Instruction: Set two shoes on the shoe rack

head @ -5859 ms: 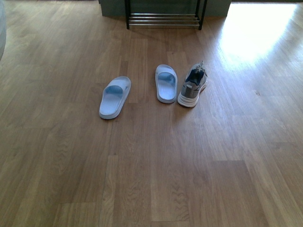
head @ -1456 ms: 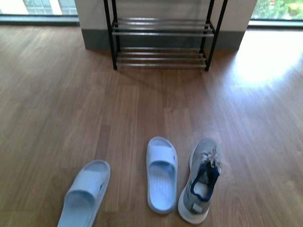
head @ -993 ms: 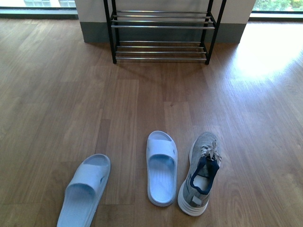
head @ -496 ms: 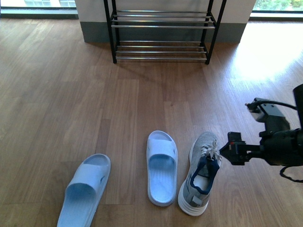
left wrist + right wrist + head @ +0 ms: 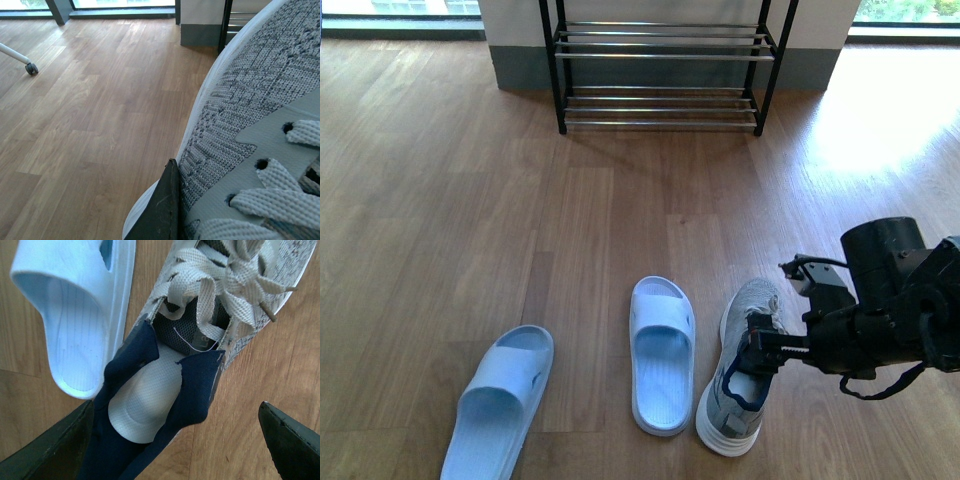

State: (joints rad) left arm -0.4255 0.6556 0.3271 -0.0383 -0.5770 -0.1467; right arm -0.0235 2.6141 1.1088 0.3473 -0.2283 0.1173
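On the robot's left side, the left gripper (image 5: 164, 214) shows one dark finger against a grey sneaker (image 5: 250, 100); its grip cannot be judged. On the floor lie a pale slipper (image 5: 498, 400), a second slipper (image 5: 662, 360), then the other sneaker (image 5: 732, 405) just beside it. The right gripper (image 5: 760, 347) hovers over that sneaker's collar, fingers (image 5: 55, 445) spread wide, holding nothing. The shoe rack (image 5: 660, 58) stands well beyond.

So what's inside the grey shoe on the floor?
Inside the grey shoe, a pale insole and dark navy lining show at the heel. The toe end is hidden under the laces.
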